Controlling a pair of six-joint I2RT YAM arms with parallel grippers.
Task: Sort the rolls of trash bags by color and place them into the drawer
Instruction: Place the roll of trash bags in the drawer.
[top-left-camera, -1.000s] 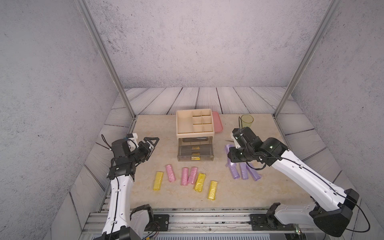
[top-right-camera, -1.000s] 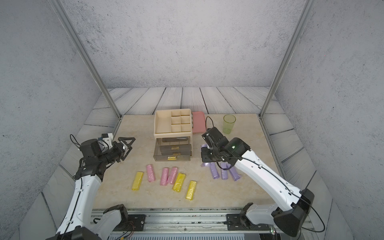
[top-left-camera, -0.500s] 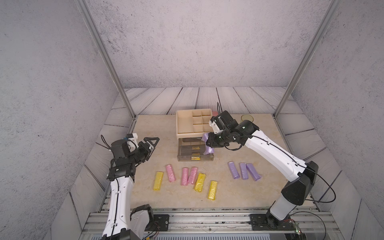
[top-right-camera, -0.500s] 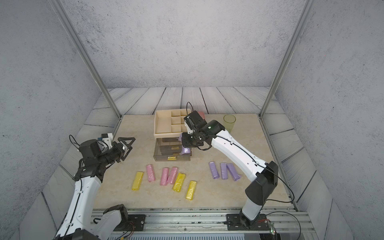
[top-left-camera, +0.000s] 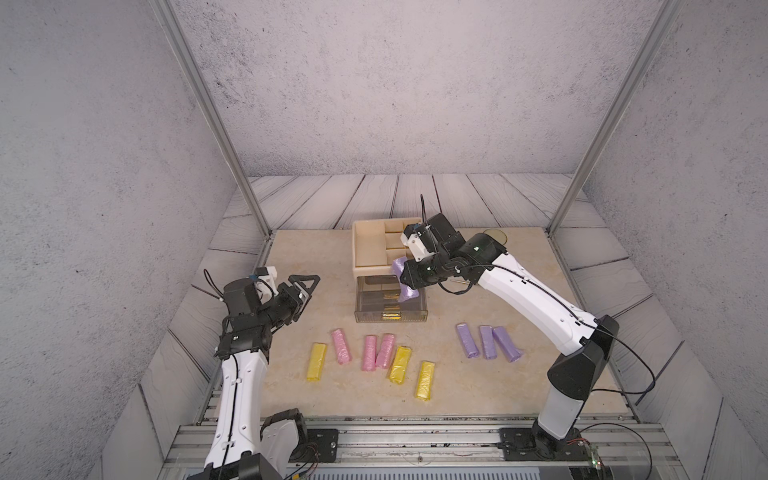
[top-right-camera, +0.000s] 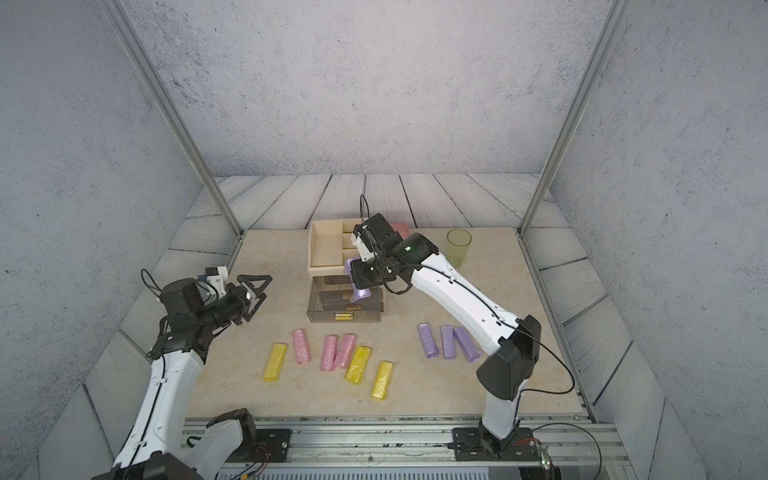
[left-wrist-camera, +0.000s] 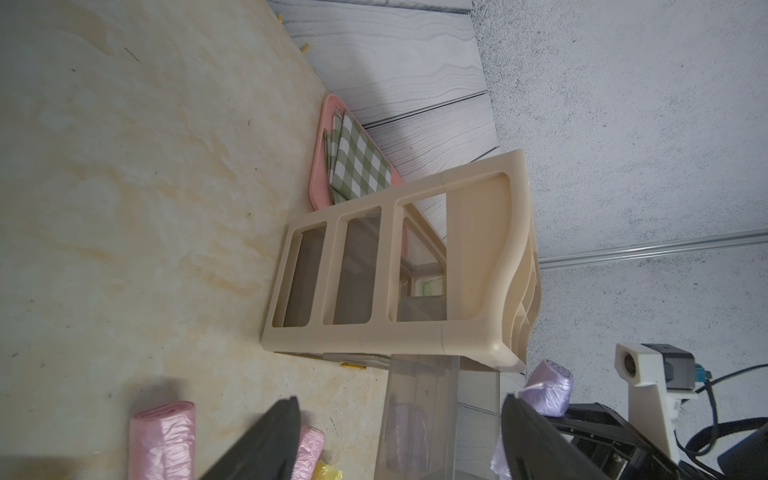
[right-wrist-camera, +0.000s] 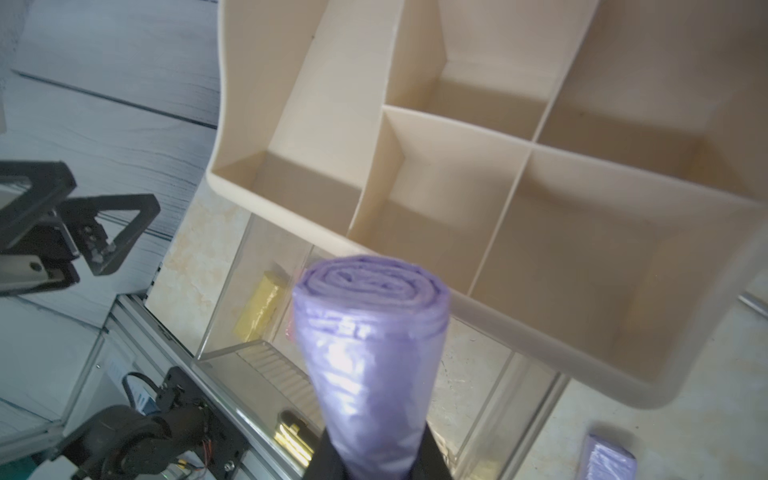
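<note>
Right pincer (right-wrist-camera: 375, 459) clamps purple roll (right-wrist-camera: 370, 332), seemingly above open drawer (top-left-camera: 390, 327).

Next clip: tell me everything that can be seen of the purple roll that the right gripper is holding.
The purple roll is a pale lilac cylinder of thin, glossy, crinkled plastic film, tightly wound; its flat end shows the spiral of layers. The right gripper is shut on it at about mid-length, and both ends stick out past the jaws in both top views. It hangs in the air, steeply tilted, over the pulled-out clear drawer, just in front of the beige organizer. Nothing but the gripper touches it.
</note>
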